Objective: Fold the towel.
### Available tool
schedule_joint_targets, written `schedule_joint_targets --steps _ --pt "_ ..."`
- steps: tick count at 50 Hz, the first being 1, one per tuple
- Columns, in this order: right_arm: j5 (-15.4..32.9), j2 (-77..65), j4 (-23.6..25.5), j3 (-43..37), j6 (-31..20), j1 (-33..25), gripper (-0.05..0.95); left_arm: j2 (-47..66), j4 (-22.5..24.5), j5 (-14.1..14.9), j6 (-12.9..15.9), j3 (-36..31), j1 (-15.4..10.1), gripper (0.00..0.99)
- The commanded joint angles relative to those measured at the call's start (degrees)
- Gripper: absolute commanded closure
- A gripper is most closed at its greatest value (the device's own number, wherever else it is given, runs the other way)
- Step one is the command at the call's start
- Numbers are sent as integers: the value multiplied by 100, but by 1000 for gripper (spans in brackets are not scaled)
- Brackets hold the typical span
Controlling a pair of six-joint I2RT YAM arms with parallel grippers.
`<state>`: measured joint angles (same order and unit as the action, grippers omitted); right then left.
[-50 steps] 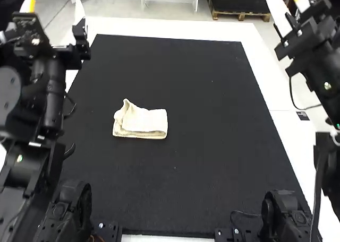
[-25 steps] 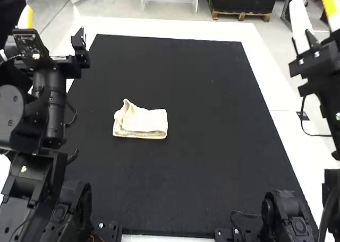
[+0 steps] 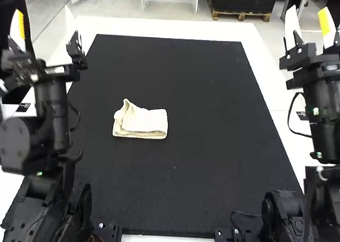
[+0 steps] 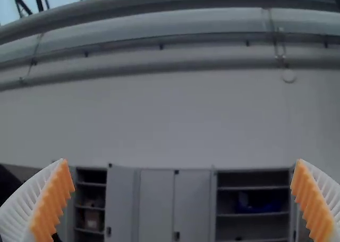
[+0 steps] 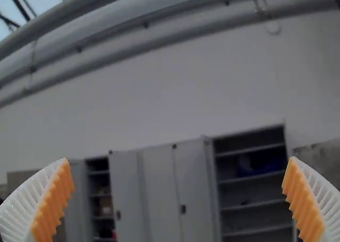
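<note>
The cream towel [image 3: 146, 121] lies folded into a small, roughly rectangular bundle on the black mat, left of its middle, with a raised loop of cloth at its left end. My left gripper [image 3: 43, 20] is held up beyond the mat's left edge, away from the towel, its fingers wide apart. On the far right, my right gripper [image 3: 307, 16] is raised too, open and well away from the cloth. Both wrist cameras face the room: the left gripper [image 4: 182, 165] has nothing between its ribbed fingers, and neither does the right gripper [image 5: 178, 162].
The black mat [image 3: 212, 146] covers most of the white table [image 3: 265, 85]. Dark arm bases stand at the near left and near right corners. A cable hangs beside the right arm, over the table's right side.
My left gripper has shifted left and slightly lower in the high view. The right gripper has swung to the right, then a little back, and sits lower and more upright. The towel has stayed put.
</note>
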<state>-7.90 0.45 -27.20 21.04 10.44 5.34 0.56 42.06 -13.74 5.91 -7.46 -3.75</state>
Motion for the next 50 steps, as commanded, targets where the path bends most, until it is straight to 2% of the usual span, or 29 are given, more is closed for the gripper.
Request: schedule_joint_targets --steps 1,5,11,14,18,20,25,27,34,40,47,50 --pt "236 -27 -629 -416 -894 -60 -8 -73 206 73 173 298 32 36" --pt "386 -36 -637 -671 -1035 -77 -10 -73 197 73 138 500 32 36" --pt "1441 -36 -655 -1128 -1307 -95 -10 -73 144 55 77 738 32 34" --pt "1581 -36 -664 -1330 -1483 -95 -10 -73 -163 55 -205 738 32 30" --pt "1634 -36 -690 -1655 -1650 -95 -10 -73 -787 55 -310 738 32 28" --pt "1634 -36 -743 -1796 -1650 -95 -10 -73 -1095 38 -442 738 32 28" --pt "1634 -36 -725 -2104 -1633 -95 -10 -73 -1807 -59 -547 738 32 28" --pt "1695 -36 -418 -2095 -1562 -95 -10 -73 -2071 -68 -618 738 32 26" --pt "1766 -36 760 -2095 -1246 -95 -10 -73 -3011 -586 -846 738 32 20" --pt "1757 -36 1683 -2104 -1228 -95 -10 -73 -3653 -621 -864 738 32 20" --pt "1757 -36 2527 -2104 -1395 -95 -10 -73 -3732 -621 -881 738 32 23" --pt "1687 -36 2544 -2104 -1413 -95 -10 -73 -3811 -595 -1066 738 32 23"
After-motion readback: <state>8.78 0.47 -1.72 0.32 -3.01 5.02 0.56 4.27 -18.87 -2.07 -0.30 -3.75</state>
